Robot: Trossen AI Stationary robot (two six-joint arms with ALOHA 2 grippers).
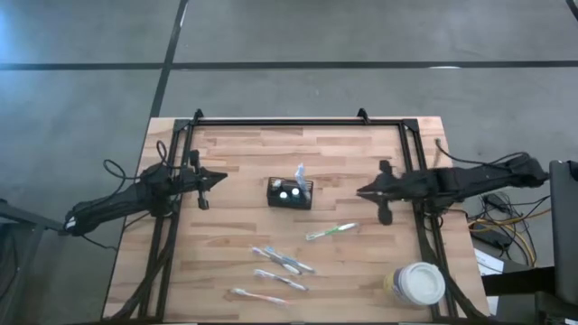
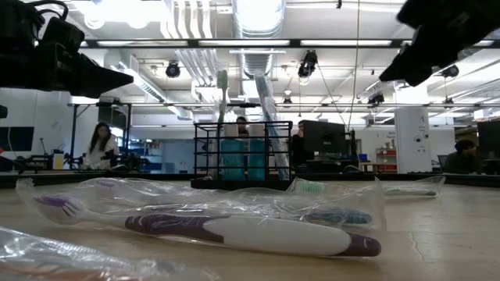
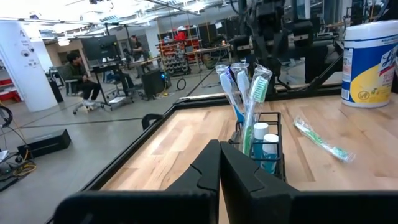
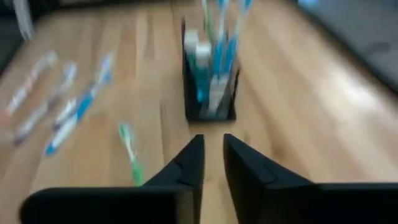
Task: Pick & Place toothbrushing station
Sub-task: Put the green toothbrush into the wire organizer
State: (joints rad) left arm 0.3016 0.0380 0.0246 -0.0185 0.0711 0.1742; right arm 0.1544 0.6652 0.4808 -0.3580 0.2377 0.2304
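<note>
The toothbrushing station (image 1: pixel 289 194) is a small black mesh caddy standing upright on its base at the middle of the wooden table. Wrapped toothbrushes (image 3: pixel 247 93) and white-capped tubes (image 3: pixel 266 144) stand in it. My left gripper (image 1: pixel 221 177) hovers level to the caddy's left, shut and with nothing in it; its fingertips (image 3: pixel 219 148) point at the caddy (image 3: pixel 264 149). My right gripper (image 1: pixel 359 191) hovers to the caddy's right, tipped slightly down toward it. Its fingers (image 4: pixel 212 142) stand a narrow gap apart with nothing between them, short of the caddy (image 4: pixel 208 93).
Several wrapped toothbrushes lie on the table nearer than the caddy: a green one (image 1: pixel 331 232) and others (image 1: pixel 282 262) toward the near edge. A round white tub (image 1: pixel 418 283) stands at the near right corner. Black frame rails (image 1: pixel 298 122) run along the table's edges.
</note>
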